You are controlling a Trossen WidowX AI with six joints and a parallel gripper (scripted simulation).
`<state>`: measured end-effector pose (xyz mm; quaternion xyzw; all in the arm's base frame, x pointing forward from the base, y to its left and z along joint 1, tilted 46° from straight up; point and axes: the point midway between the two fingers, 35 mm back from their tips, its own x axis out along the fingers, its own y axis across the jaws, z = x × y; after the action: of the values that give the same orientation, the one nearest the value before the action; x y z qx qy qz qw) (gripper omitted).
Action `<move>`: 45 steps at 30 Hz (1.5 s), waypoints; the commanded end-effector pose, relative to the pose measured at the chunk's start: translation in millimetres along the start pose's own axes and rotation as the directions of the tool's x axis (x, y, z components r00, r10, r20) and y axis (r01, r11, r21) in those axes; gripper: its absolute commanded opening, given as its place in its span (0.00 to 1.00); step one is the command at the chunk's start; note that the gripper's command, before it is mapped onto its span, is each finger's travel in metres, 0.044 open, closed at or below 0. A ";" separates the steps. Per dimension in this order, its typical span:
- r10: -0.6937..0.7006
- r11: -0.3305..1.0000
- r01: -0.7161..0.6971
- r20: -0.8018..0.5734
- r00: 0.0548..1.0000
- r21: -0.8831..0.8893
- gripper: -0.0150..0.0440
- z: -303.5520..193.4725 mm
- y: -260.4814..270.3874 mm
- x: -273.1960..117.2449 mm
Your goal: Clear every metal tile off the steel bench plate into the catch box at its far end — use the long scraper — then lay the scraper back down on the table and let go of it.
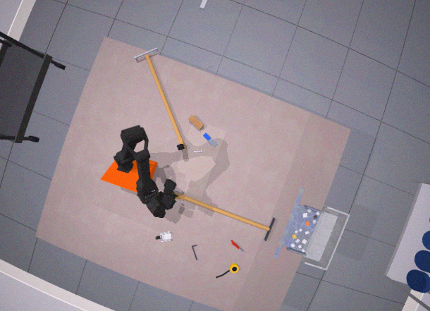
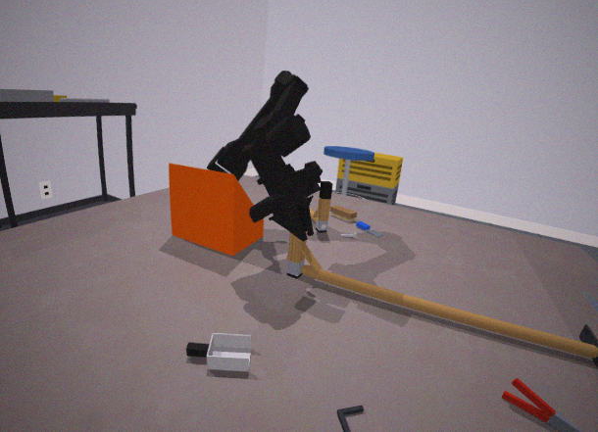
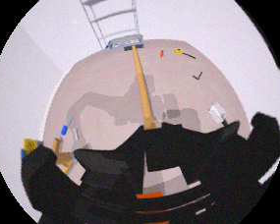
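My gripper [image 1: 175, 195] [image 2: 308, 237] [image 3: 152, 126] is shut on the rear of the long scraper [image 1: 225, 212] [image 2: 456, 314] [image 3: 143, 88]. Its wooden handle runs out to a dark blade [image 1: 269, 229], which is short of and apart from the steel bench plate [image 1: 299, 218]. A post at the scraper's rear end points down near the table. Several small tiles, mostly white with an orange and a yellow one, lie spread on the plate. The catch box [image 1: 321, 236] is beyond it, with no tiles visible on its pale floor. The fingertips' contact is partly hidden.
A second long tool [image 1: 163, 99] with a grey head lies at the upper left. A wooden block [image 1: 196, 122], blue-handled tool [image 1: 207, 137], screw [image 1: 198, 151], white tray [image 1: 166, 236], hex key [image 1: 194, 252], red-handled tool [image 1: 235, 245] and yellow tape [image 1: 234, 269] lie on the table.
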<state>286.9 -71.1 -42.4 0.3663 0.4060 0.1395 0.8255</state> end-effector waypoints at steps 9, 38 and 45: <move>0.001 1.000 -0.001 0.008 1.000 -0.008 0.25 12.2 2.2 4.1; 0.000 1.000 0.000 0.007 1.000 -0.010 0.25 50.0 4.6 29.9; 0.001 1.000 -0.001 0.008 1.000 -0.010 0.25 58.8 6.1 36.7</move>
<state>350.6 -74.1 -34.5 0.3619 0.4030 0.1438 0.8282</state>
